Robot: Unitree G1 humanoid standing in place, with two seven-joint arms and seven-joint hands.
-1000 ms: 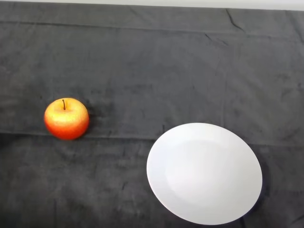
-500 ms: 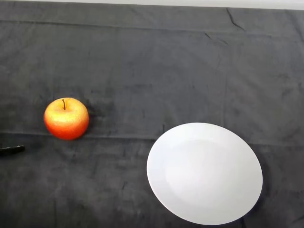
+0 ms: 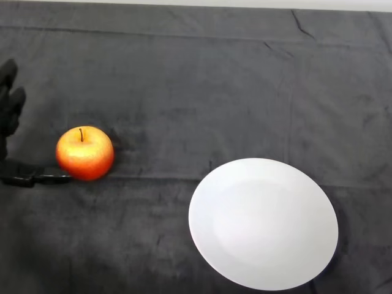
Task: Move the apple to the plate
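A red and yellow apple with a short stem stands upright on the dark cloth at the left. A white plate lies empty at the lower right, well apart from the apple. My black left hand comes in at the left edge, just left of the apple. It is open: its fingers stand up above and left of the apple, and its thumb reaches along the cloth to the apple's lower left side. Most of the hand is cut off by the edge of the view.
The dark cloth covers the whole table and has a few creases at the back. A pale strip runs along the far edge.
My hand has come in from the left edge: only a thumb tip showed half a second ago, and now fingers and thumb flank the apple's left side. The apple and plate have hardly moved.
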